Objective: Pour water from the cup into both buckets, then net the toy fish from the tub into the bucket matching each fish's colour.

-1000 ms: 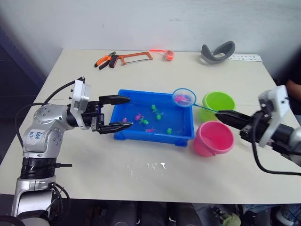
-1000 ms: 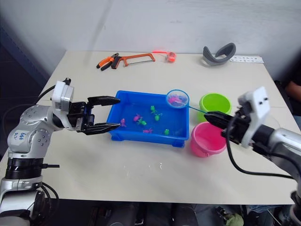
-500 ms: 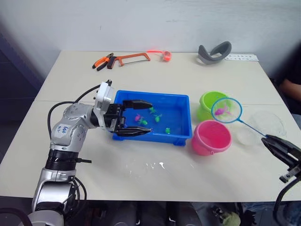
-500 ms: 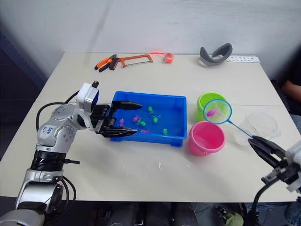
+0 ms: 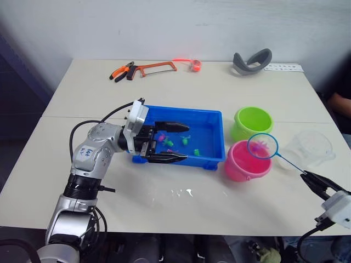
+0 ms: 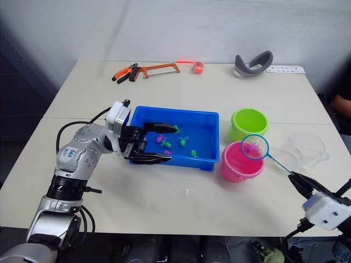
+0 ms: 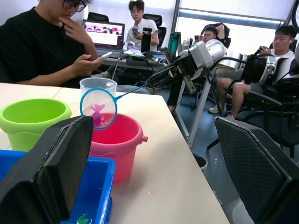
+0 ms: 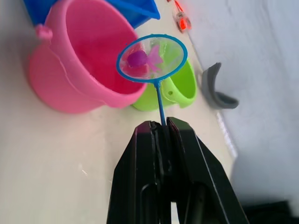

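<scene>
My right gripper [image 5: 308,179] is shut on the thin handle of the net [image 5: 262,146]. The blue hoop hangs over the pink bucket [image 5: 247,161] with a pink toy fish [image 8: 144,58] in its mesh. The lime green bucket [image 5: 252,123] stands just behind the pink one. Several green and pink toy fish [image 5: 182,141] lie in the blue tub [image 5: 211,138]. My left gripper [image 5: 178,142] is open over the tub's left half. The clear cup [image 5: 311,148] stands at the right of the buckets.
An orange hacksaw [image 5: 156,67] and pliers [image 5: 122,72] lie at the table's far edge, with a small orange object [image 5: 195,64] and a grey curved piece [image 5: 252,60] further right. A wet patch [image 5: 182,193] marks the table in front of the tub. Several seated people show beyond the table in the left wrist view.
The net with the pink fish came down and a little toward me, from above the green bucket to over the pink one. My left gripper reached further right over the tub.
</scene>
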{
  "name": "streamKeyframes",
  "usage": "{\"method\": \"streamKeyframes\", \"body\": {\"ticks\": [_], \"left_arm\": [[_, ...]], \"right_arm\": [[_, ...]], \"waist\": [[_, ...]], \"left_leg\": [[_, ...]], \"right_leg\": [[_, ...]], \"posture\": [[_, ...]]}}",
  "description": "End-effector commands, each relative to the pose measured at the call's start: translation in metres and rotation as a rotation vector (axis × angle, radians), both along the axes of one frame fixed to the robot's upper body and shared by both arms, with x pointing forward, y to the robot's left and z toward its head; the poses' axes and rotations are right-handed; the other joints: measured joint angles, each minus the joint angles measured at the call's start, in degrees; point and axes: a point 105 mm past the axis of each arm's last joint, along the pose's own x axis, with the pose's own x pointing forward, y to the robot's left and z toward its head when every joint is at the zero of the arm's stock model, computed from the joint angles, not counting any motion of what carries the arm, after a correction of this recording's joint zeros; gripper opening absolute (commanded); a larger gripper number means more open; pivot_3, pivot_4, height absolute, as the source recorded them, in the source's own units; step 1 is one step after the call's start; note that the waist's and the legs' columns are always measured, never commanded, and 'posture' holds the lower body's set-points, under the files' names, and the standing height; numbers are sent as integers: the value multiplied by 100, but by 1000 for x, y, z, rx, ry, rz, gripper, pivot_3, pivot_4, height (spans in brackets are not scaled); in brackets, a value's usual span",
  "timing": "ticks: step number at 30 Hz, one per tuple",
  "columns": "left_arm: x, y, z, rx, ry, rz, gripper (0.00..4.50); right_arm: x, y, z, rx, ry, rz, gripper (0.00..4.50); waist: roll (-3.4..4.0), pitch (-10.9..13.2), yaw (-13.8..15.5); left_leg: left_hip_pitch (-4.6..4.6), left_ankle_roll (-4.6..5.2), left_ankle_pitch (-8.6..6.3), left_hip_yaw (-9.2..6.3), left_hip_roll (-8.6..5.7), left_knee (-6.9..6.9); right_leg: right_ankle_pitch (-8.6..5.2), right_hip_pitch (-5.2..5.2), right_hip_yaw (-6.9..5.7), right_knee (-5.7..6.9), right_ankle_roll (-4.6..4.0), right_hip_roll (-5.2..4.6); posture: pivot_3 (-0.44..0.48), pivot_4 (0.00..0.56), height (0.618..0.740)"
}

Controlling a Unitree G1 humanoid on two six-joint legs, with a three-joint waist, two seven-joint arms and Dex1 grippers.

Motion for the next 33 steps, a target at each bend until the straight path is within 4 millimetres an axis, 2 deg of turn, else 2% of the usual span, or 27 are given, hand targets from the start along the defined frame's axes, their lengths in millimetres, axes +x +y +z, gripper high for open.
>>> {"method": "streamKeyframes", "body": {"ticks": [1,3,5,8,12,14,16,20,24,28,31,33], "left_arm": [[-6,-3,3,-7,-15,-5,4486],[-5,-2,2,-9,-14,2,4486],[-4,-1,1,-9,-13,8,4486],[-4,-1,1,-13,-13,15,4486],[-3,0,-1,-21,-10,18,4486],[-3,1,-3,-21,-6,21,4486],[-3,4,-6,-16,-2,29,4486],[0,18,-6,-4,-2,53,4486],[2,36,0,-12,1,95,4486],[3,61,1,4,9,168,4486],[7,81,-1,29,2,247,4486],[10,94,-4,54,-6,298,4486]], "right_arm": [[-5,0,4,-198,-130,40,0],[-7,-5,0,-279,-164,25,0],[-8,-11,-5,-286,-162,9,0],[-11,-11,-4,-325,-217,15,0],[-12,-15,-9,-291,-204,-10,0],[-13,-13,-10,-193,-178,-27,0],[-15,-2,-8,-39,-141,-9,0],[-12,12,11,213,-92,3,0],[-5,27,35,355,-52,69,0],[15,48,58,591,97,166,0],[31,63,70,654,255,229,0],[49,70,75,602,328,234,0]], "waist": [[0,0,5],[0,0,10],[0,0,8],[0,0,1],[1,0,0],[1,0,0],[2,0,0],[7,4,-11],[8,4,-21],[8,4,-18],[9,4,-34],[8,5,-17]], "left_leg": [[0,0,0,0,0,0],[0,-2,1,-1,0,0],[0,-3,2,-1,-1,1],[4,-4,2,-2,0,1],[6,-7,4,-3,1,0],[7,-7,4,-2,2,0],[16,-7,4,-9,4,0],[84,-9,-2,-11,6,-17],[94,-11,-6,-12,11,-12],[91,-14,-7,-20,11,-13],[90,-6,-11,-15,9,-9],[89,-3,-12,-21,10,-7]], "right_leg": [[-1,0,0,1,-1,-1],[-1,0,-1,1,-2,-1],[-1,0,0,-1,-3,-1],[-2,6,0,-2,-4,0],[-4,7,0,-1,-7,0],[-4,8,0,-1,-7,1],[-4,24,-6,-3,-7,2],[-8,87,-3,-22,-13,-3],[-12,87,-2,-20,-21,-42],[-15,83,-14,-14,-28,-48],[-15,83,-21,-13,-28,-60],[-16,84,-31,-15,-28,-63]], "posture": [[0,150,740],[0,150,740],[0,150,740],[0,150,740],[0,150,740],[0,150,740],[0,150,740],[0,150,740],[0,150,740],[0,150,740],[0,150,740],[0,150,740]]}}
